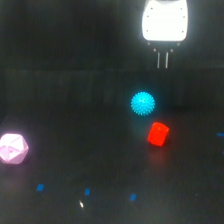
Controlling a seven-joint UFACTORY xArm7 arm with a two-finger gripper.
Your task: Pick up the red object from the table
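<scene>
— While the tool [162, 60] hung high above the dark desk [75, 100], where was the red object [158, 134]?

— It sat on the desk, just below and right of the cyan spiky ball [143, 103], well apart from the pink polyhedron [12, 148].

— And the fingers?

— Thin, close together, nothing between them.

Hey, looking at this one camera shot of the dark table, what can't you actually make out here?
All in the exterior view:
- Gripper: the thin fingers are tiny and dim; open or shut is unclear.
- Arm: its white body is overexposed and cut off by the top edge.
- Red object: blurred; exact shape unclear.
- Pink polyhedron: glare washes out its facets.
- Table: too dark to show edges; the blue marks are too small to identify.
</scene>
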